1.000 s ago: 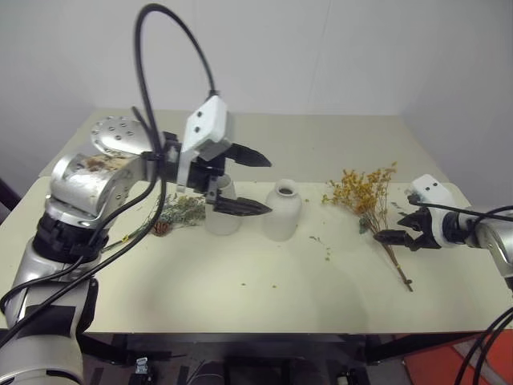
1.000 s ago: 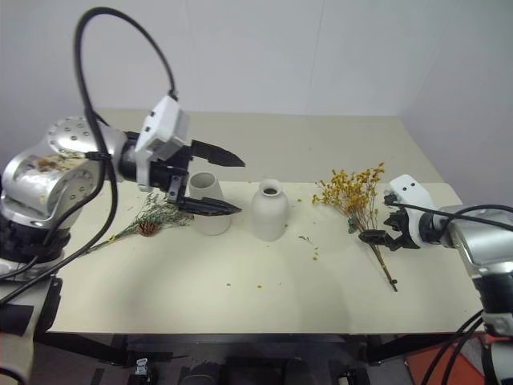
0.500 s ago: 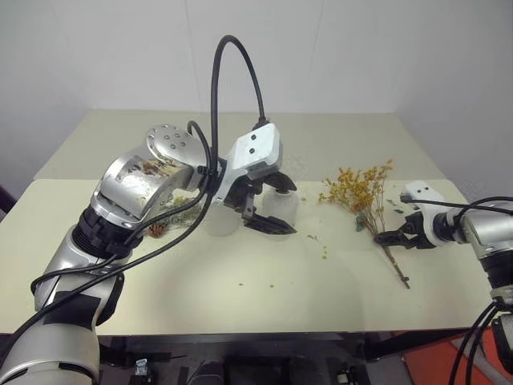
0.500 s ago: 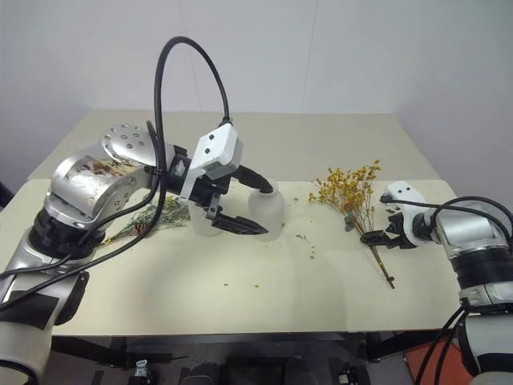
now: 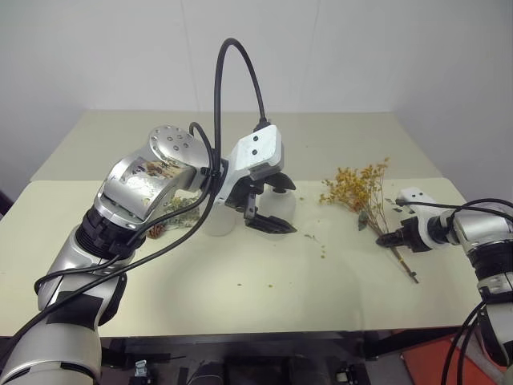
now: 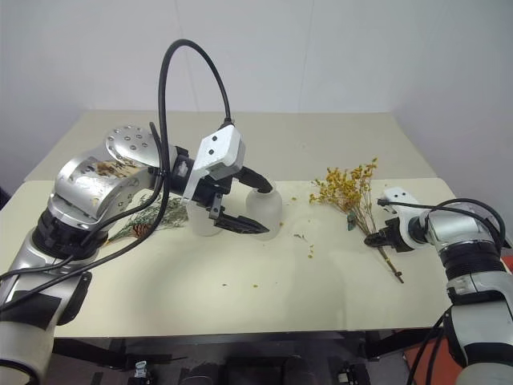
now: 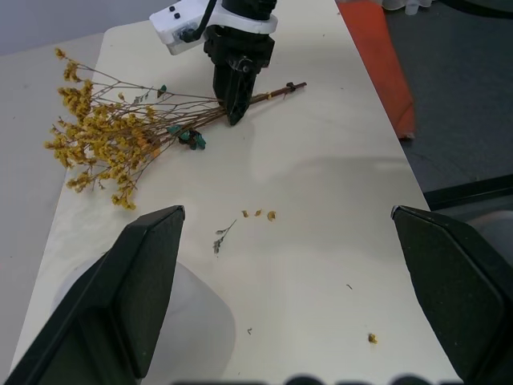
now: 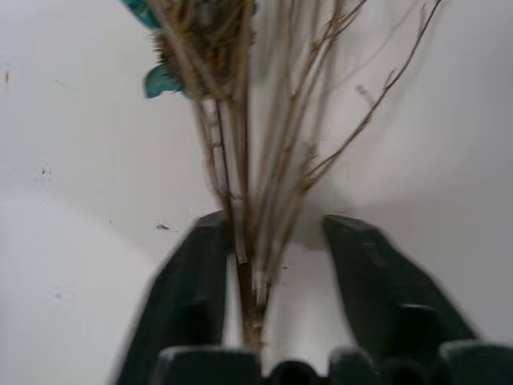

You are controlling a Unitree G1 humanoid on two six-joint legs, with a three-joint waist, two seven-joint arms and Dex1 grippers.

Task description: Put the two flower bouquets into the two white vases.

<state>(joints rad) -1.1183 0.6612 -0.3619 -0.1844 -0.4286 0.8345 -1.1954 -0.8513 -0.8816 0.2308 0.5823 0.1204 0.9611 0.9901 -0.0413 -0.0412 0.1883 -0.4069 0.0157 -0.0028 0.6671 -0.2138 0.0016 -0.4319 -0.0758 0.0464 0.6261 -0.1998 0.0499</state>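
The yellow-orange bouquet (image 5: 357, 183) lies on the right of the table (image 5: 240, 297), its thin brown stems pointing toward the front edge. My right gripper (image 5: 390, 239) sits low on those stems, and its fingers (image 8: 196, 281) close around the bundle (image 8: 248, 200). The rounded bottle vase (image 6: 270, 210) stands mid-table. My left gripper (image 5: 276, 207) hangs open in front of it, one finger (image 5: 272, 185) above and one below. The plain wide-mouthed vase (image 6: 200, 224) stands to its left, half hidden by that hand. Further left lies the grey-green bouquet (image 6: 138, 223) with its pine cone (image 6: 145, 231).
Yellow crumbs (image 5: 323, 253) dot the tabletop between the vases and the right hand. A black cable (image 5: 232, 72) loops high above my left arm. An orange-red object (image 7: 377, 56) lies on the floor beyond the table's right edge.
My right gripper's fingers have come together on the yellow bouquet's stems and dropped slightly. A second ago my left hand swung right and down to the bottle vase, then held still.
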